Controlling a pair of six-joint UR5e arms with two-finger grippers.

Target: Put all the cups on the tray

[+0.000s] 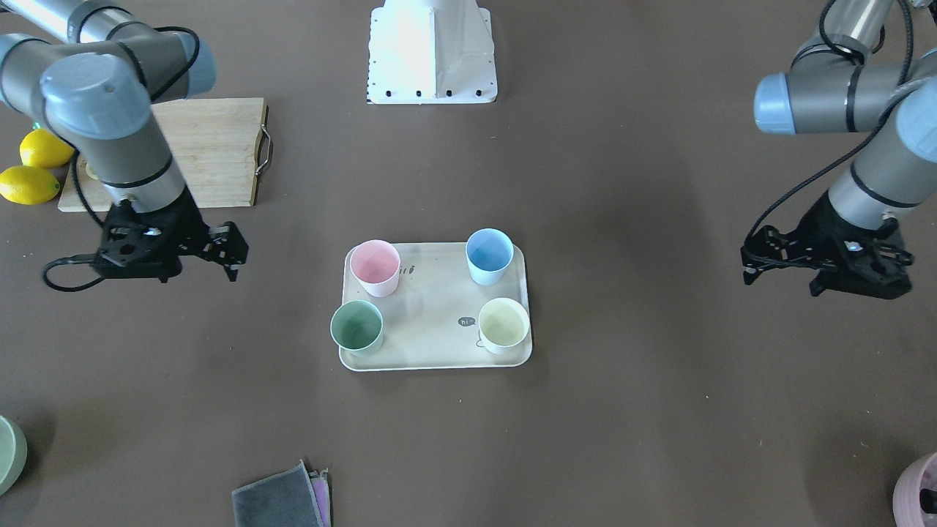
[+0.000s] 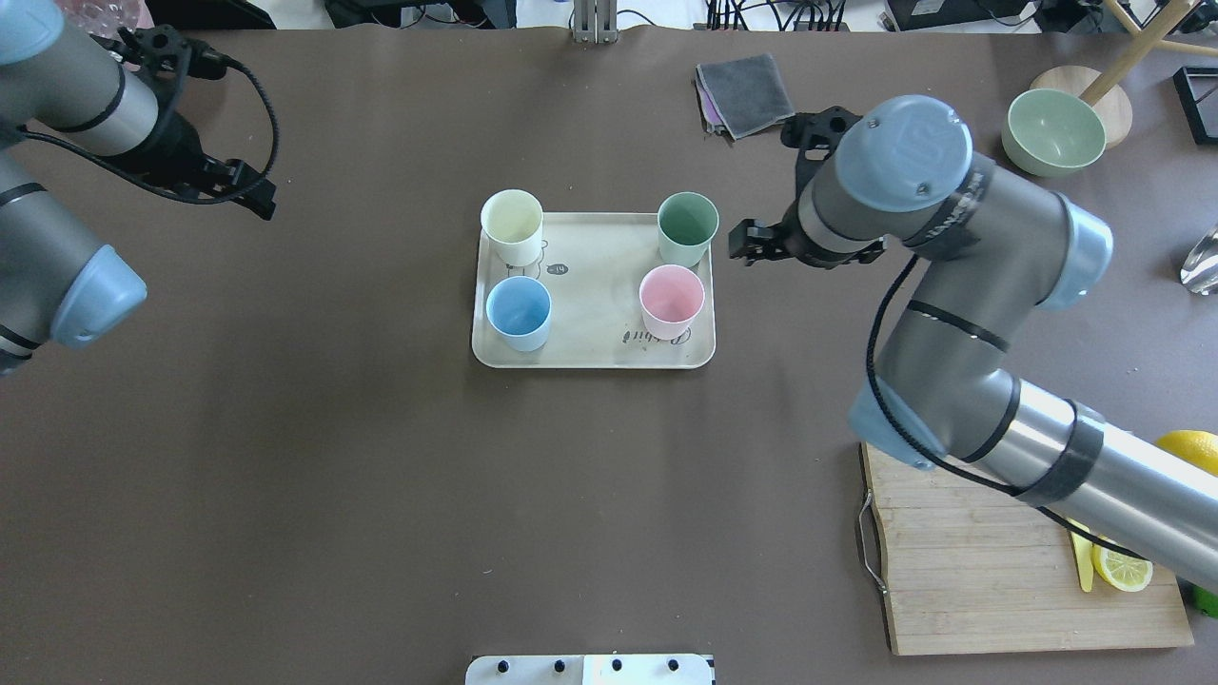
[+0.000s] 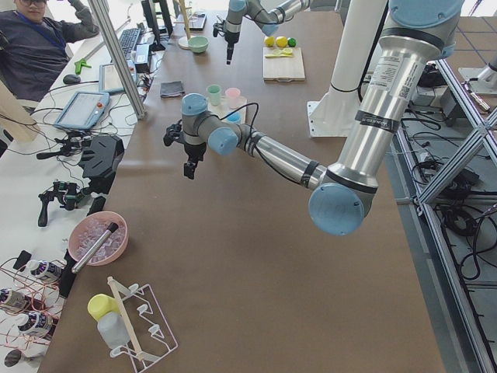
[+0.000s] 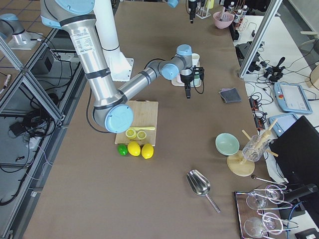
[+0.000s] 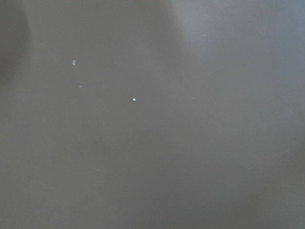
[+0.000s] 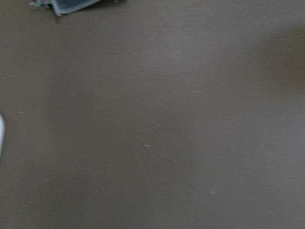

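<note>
The cream tray (image 1: 439, 307) lies mid-table; it also shows in the overhead view (image 2: 590, 285). All four cups stand upright on it: pink (image 1: 375, 267), blue (image 1: 489, 255), green (image 1: 356, 327) and cream-yellow (image 1: 504, 324). In the overhead view they are cream-yellow (image 2: 512, 224), green (image 2: 687, 226), blue (image 2: 519, 311) and pink (image 2: 671, 300). My right gripper (image 1: 233, 256) hovers open and empty beside the tray's green-cup end (image 2: 745, 244). My left gripper (image 1: 779, 282) is open and empty, far off on the other side (image 2: 259, 198).
A wooden cutting board (image 2: 990, 571) with a cut lemon (image 2: 1121, 567) lies under my right arm, with whole lemons (image 1: 29, 183) beside it. Folded cloths (image 2: 747, 90) and a green bowl (image 2: 1054, 128) sit at the far edge. A pink bowl (image 1: 919, 494) is at a corner.
</note>
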